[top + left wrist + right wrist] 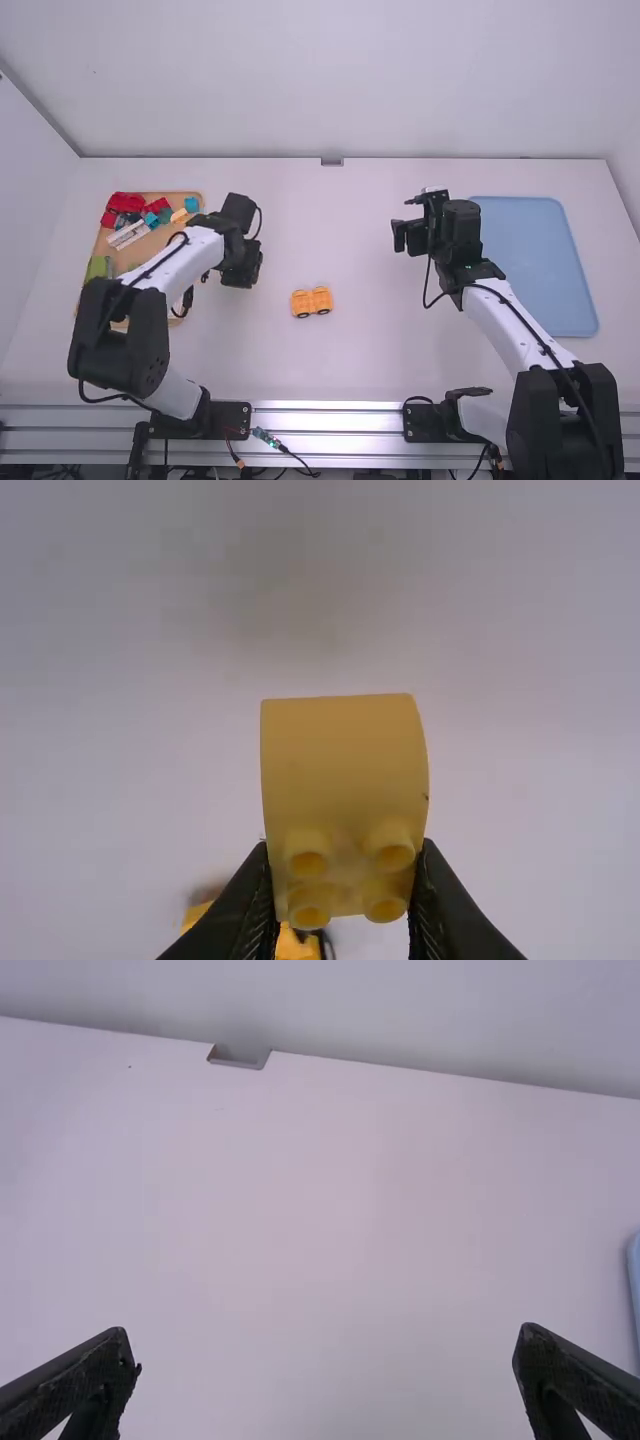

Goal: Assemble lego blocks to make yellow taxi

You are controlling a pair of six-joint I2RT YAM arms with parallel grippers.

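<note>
Across the white desk [360,370], a wheeled yellow-orange base [311,301] sits left of the middle, closer to the near edge than the far one, where it looks reachable for either arm. Your left hand [345,880] grips a yellow block [343,755] by its sides, near the studs, leaving its smooth, rounded part free. That hold probably suits carrying; you may need to turn the block before seating it, and a crooked press could tip the base. Your right hand [328,1360] is spread open with nothing in it, before the blue tray's far left corner, perhaps best used to steady the base.

Near the desk's left edge, the wooden tray [183,195] gathers the loose parts: red blocks [124,203] toward its far left corner, blue-teal ones toward the far right, a green one [98,267] by its left rim. The blue tray [535,265] lies along the desk's right side.
</note>
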